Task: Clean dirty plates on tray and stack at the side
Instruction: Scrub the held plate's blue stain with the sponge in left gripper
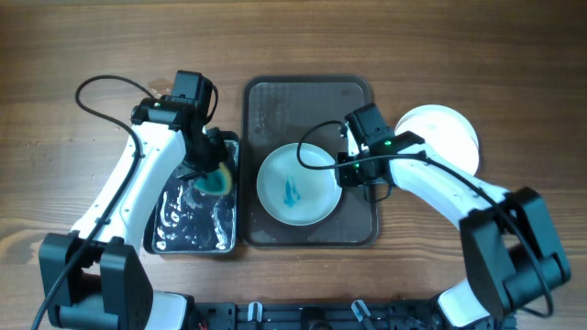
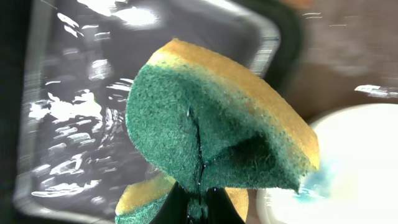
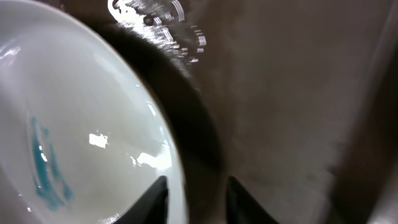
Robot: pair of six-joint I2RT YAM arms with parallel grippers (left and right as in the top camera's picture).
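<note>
**A:** Start at the left edge of the table. What's there?

**B:** A black basin (image 1: 193, 225) with water in it. Above it the left end effector (image 1: 213, 172) is pinched tight on a green-and-yellow sponge (image 2: 217, 137). The sponge is soft and looks wet, so I'd expect it to fold and drip.

**A:** And the dirty one?

**B:** The plate (image 1: 295, 183) lies in the tray (image 1: 307, 96) mid-table, on the tray's near half, with a teal smear (image 1: 293, 191) in its middle.

**A:** How will it handle?

**B:** It should be stiff and breakable, and probably slippery once wet. The thin rim looks like the only place to take hold. The right end effector (image 3: 196, 199) has its fingers apart, one over the inside and one outside the right rim. As far as I can see, it isn't clamped.

**A:** Anything in the way?

**B:** The tray's raised rim is well clear of that side, which leaves the outer finger plenty of room. A black cable (image 1: 307, 142) loops over the plate's far part, where the sponge would have to wipe. Toward the right edge, the stack (image 1: 445, 133) of white plates stands on the table (image 1: 92, 55), just beside the right arm. I cannot tell how many are in it.
</note>
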